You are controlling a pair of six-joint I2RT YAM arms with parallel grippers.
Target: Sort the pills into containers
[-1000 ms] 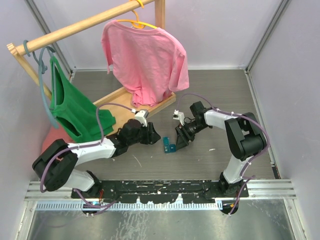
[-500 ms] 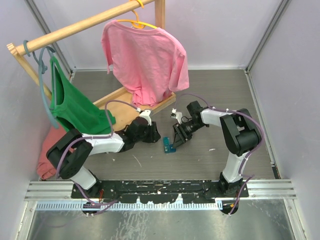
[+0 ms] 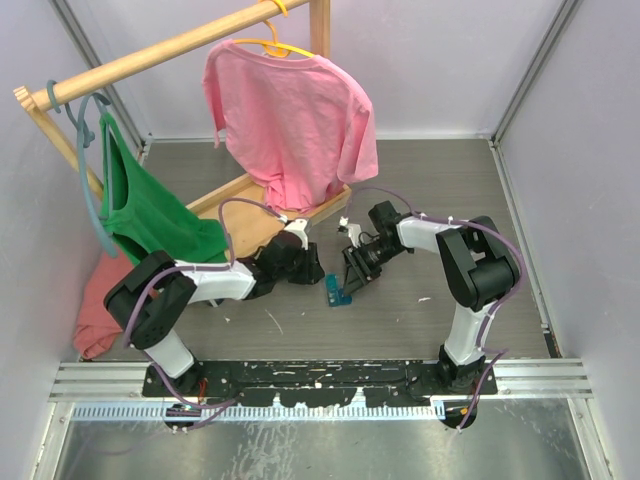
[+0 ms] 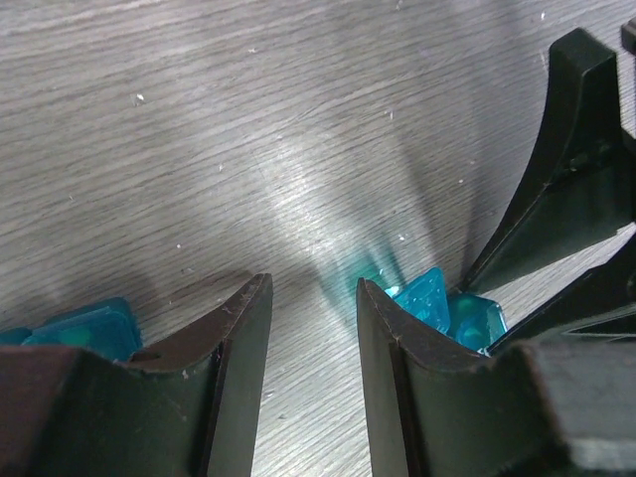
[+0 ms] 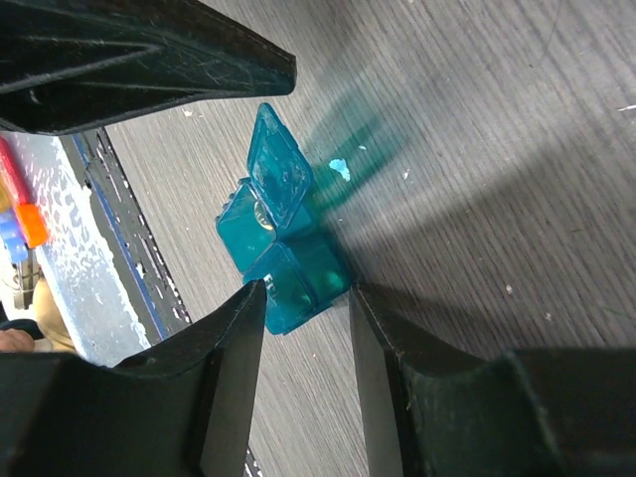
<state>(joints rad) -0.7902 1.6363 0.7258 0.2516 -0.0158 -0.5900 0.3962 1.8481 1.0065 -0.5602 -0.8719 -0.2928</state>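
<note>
STEP: likely steadying the open-lidded box [image 5: 283, 253], mid grey surface [image 3: 420, 180] | right pincer [image 5: 306, 290] astride it, grip unclear | left pincer [image 4: 313, 286] apart, empty, second box [image 4: 84, 328] beside it | NEXT: probably a firm hold, then a fine pill pinch | ROOM: pale walls, wooden rack [image 3: 150, 55], pink shirt [image 3: 290, 110]

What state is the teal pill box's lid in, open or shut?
Open: on the teal container, one lid stands flipped up.
</note>
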